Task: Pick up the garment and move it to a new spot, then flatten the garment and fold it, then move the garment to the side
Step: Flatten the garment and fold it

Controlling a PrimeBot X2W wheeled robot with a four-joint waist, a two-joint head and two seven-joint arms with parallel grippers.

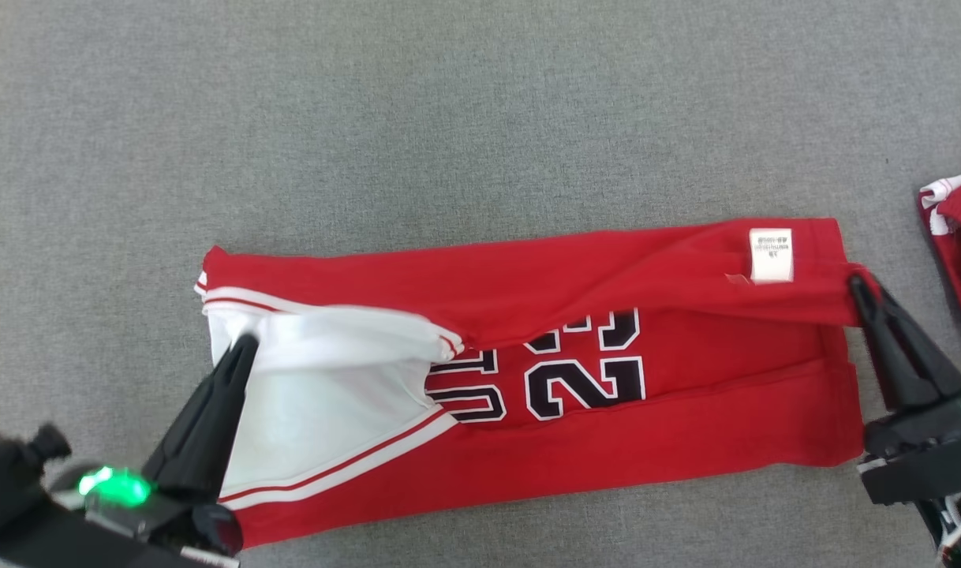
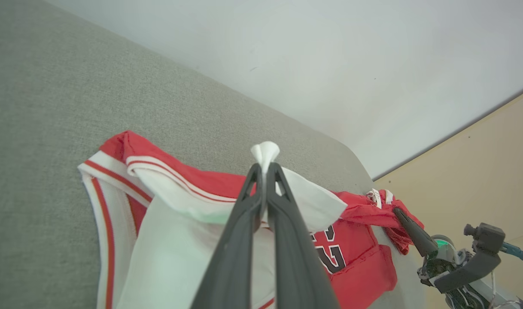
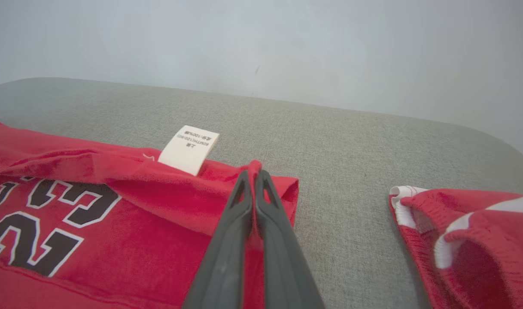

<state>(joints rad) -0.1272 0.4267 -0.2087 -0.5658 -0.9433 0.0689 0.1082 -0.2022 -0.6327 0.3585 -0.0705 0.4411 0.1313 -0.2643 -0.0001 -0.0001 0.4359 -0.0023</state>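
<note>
The red sleeveless jersey with white striped trim and black-and-white numerals (image 1: 646, 426) lies stretched lengthwise from left to right on the grey cloth-covered tabletop (image 1: 449, 118). It sits well in from the far edge, and its right end is near but apart from a second red-and-white garment (image 1: 958, 237) bunched at the right side. To judge from how it lies, the pick-up, the move and most of the flattening are done. The near half is smooth and flat, and the folding is under way. The far long edge is turned over toward the middle and covers the tops of the numerals, with the small white care label (image 1: 770, 254) facing up on the turned strip. The left gripper (image 1: 242, 347) is closed tight on the white inner cloth at the jersey's left end, and the left wrist view shows a tuft of it (image 2: 265, 151) poking past the fingertips. The right gripper (image 1: 858, 285) is clamped on the red hem at the right end, just beside the label. The fold looks unfinished, since the white cloth on the left bulges and the strip sags in the middle. What seems left is to lay this fold down, fold further, and carry the bundle aside.
</note>
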